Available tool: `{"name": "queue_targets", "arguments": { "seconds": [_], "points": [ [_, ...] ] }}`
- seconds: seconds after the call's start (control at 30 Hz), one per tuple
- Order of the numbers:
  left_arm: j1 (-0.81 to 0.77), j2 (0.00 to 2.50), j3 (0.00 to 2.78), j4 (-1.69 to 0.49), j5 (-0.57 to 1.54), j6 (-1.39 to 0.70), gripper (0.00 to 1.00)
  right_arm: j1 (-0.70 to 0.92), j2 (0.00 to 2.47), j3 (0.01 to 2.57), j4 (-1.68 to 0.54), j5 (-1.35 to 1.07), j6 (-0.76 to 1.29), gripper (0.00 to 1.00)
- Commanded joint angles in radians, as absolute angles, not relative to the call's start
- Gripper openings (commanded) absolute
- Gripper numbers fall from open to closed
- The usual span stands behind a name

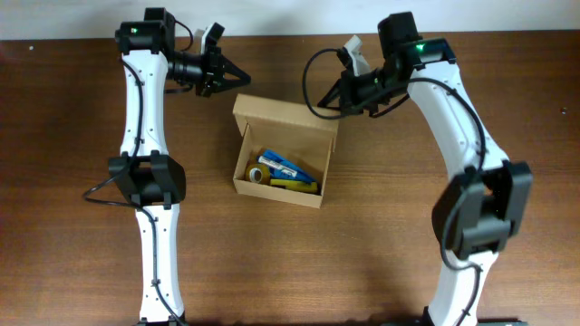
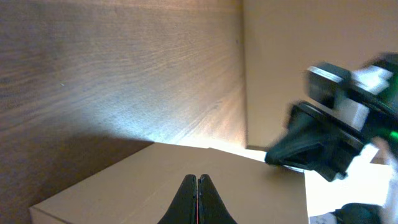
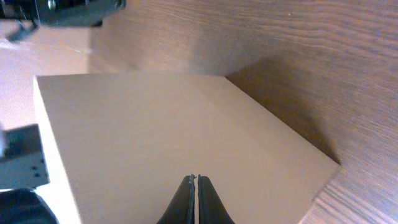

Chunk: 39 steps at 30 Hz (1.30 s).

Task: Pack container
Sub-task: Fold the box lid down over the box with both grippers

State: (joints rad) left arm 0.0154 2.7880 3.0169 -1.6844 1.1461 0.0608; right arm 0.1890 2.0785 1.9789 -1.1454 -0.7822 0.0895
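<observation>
Table (image 1: pixel 362 263) shows all round the box (image 1: pixel 276 193). Your left gripper (image 1: pixel 241 77) and right gripper (image 1: pixel 323 102) flank its flap (image 1: pixel 283 116) edge, both pinched together

Inside the small brown cardboard box (image 1: pixel 285 116), the blue and yellow items (image 1: pixel 288 172) lie beside a roll of tape. In the left wrist view the black right arm (image 2: pixel 339 140) is blurred and cut off.

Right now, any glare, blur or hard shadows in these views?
Overhead: even light, sharp, container contents readable. Left wrist: bright glare on the table past the flap; right arm blurred. Right wrist: crisp flap, dark box shadow on the wood, blurred left arm top-left.
</observation>
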Motion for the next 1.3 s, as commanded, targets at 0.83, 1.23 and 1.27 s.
{"name": "queue_targets", "arguments": {
  "seconds": [0.83,1.23,1.27],
  "points": [
    [-0.256,2.176,2.505,-1.688,0.175,-0.002,0.01,0.485,1.853,1.997,-1.412,-0.087,0.056,0.04],
    [-0.294,2.168,2.054,-1.577,0.179,0.019,0.02,0.488,1.917,1.783,-1.274,-0.164,0.056,0.04],
    [-0.294,2.168,2.033,-1.565,0.179,0.019,0.02,0.490,1.922,1.753,-1.251,-0.177,0.056,0.04]
  ]
}}
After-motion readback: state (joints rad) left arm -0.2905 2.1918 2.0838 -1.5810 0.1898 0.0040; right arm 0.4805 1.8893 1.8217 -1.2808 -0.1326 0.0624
